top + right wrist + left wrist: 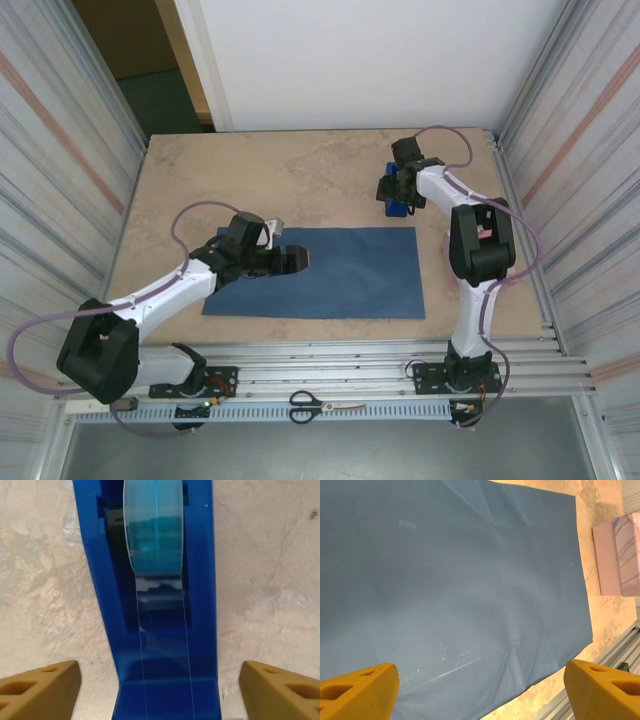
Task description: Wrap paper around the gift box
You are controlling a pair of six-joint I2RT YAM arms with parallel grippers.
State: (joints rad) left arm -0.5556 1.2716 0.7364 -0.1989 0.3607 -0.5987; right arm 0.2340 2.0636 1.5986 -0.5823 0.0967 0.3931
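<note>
Navy paper (350, 275) lies under the spread left gripper (300, 260); gift box (619, 555) sits off its right edge, nearer the spread right gripper (160, 687).

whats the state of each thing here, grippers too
paper: spread flat on the table, unfolded
gift box: unwrapped, on the table beside the paper
tape dispenser: standing, roll loaded, not gripped
scissors: closed, lying flat
left gripper: open, over the paper
right gripper: open, straddling the tape dispenser
</note>
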